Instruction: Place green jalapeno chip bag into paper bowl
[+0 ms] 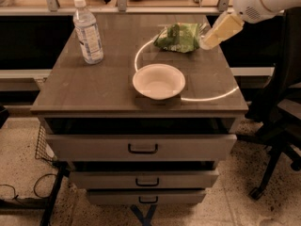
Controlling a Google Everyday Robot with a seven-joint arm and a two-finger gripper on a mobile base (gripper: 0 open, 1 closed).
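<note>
The bag [178,36] is a crumpled green foil packet with paler green and white print. It lies on the far right part of the cabinet top [89,86], behind the bowl [158,81] and apart from it. The gripper [207,41] slants down from the upper right, its pale tip at the bag's right edge and seemingly touching it; whether it is released or clenched cannot be told. The plain off-white bowl sits near the front middle. A water bottle [88,31] stands upright at the far left.
</note>
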